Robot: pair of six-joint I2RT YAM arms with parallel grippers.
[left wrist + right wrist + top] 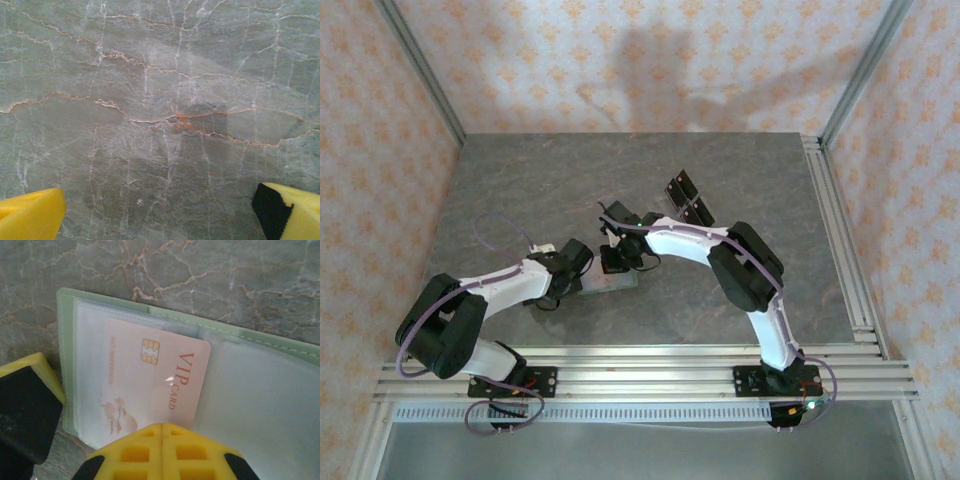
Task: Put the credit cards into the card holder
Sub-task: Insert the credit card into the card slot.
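Card holder (280,349) lies open on table (150,100). 1 card (165,385), marked VIP, sits partly tucked in clear sleeve (265,405). Right gripper (161,440) closed tight at card's near edge; hold on card unclear. Left gripper (160,210) wide open, empty, above bare table.

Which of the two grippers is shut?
The right gripper, jaws together at the pink card in the card holder; the left gripper stands open.
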